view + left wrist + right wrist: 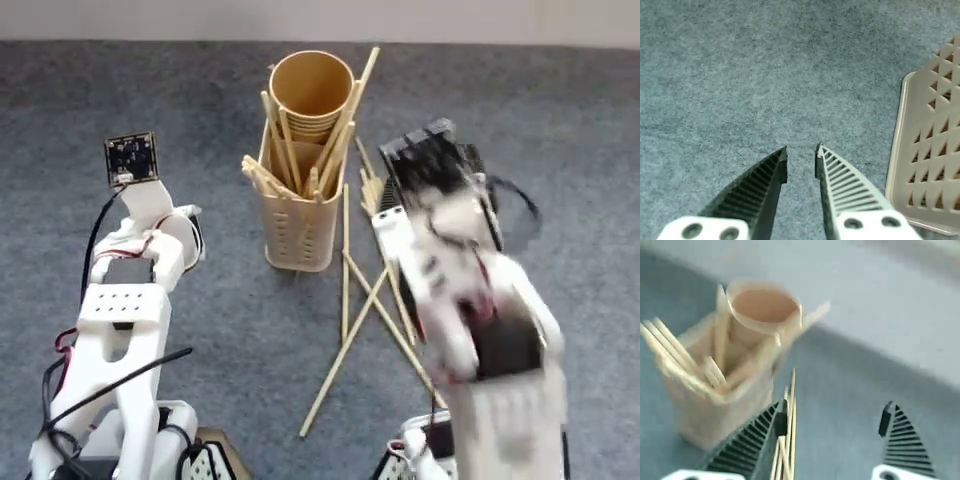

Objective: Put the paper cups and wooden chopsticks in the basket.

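A beige perforated basket (300, 235) stands upright mid-carpet, with stacked paper cups (311, 85) and several wooden chopsticks (275, 170) in it. More loose chopsticks (347, 290) lie crossed on the carpet to its right. My right gripper (835, 415) is open and empty above those chopsticks (789, 440), beside the basket (705, 410) and the top cup (765, 307). In the high view the right gripper (425, 160) is to the right of the basket. My left gripper (801, 150) points down at bare carpet left of the basket (935, 150), slightly open with nothing between its fingers.
Grey carpet covers the whole work area. The left arm (130, 290) stands to the left of the basket, and the right arm (480, 320) rises over the loose chopsticks. Open carpet lies between the left arm and the basket.
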{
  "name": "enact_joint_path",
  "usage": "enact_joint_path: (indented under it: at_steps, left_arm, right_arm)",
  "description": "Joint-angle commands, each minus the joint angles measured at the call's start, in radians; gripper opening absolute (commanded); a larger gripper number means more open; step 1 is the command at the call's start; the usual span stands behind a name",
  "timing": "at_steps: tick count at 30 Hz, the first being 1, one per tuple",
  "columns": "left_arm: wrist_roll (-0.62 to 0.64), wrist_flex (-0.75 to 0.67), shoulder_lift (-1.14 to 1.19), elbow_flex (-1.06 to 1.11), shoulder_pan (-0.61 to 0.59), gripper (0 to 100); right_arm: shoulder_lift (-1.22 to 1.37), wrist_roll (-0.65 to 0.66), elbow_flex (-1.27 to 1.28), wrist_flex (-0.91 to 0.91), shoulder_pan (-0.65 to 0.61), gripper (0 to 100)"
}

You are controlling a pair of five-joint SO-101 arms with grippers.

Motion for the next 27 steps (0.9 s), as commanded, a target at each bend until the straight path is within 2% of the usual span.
enact_joint_path:
  at_steps: [1, 12, 16, 27]
  left_arm:
    - [-0.002, -0.017, -0.015, -0.004, 0.018, 11]
    - [-0.002, -0.015, -0.015, -0.004, 0.018, 11]
    - [-0.002, -0.015, -0.015, -0.004, 0.018, 11]
    - [-0.002, -0.014, -0.015, -0.002, 0.018, 11]
  right_arm:
    - [0.070, 0.069, 0.151, 0.001, 0.050, 29.3]
    - [0.090, 0.172, 0.668, -0.430, 0.183, 29.3]
    - [0.091, 0.181, 0.734, -0.473, 0.219, 29.3]
    - [0.133, 0.216, 0.780, -0.524, 0.208, 29.3]
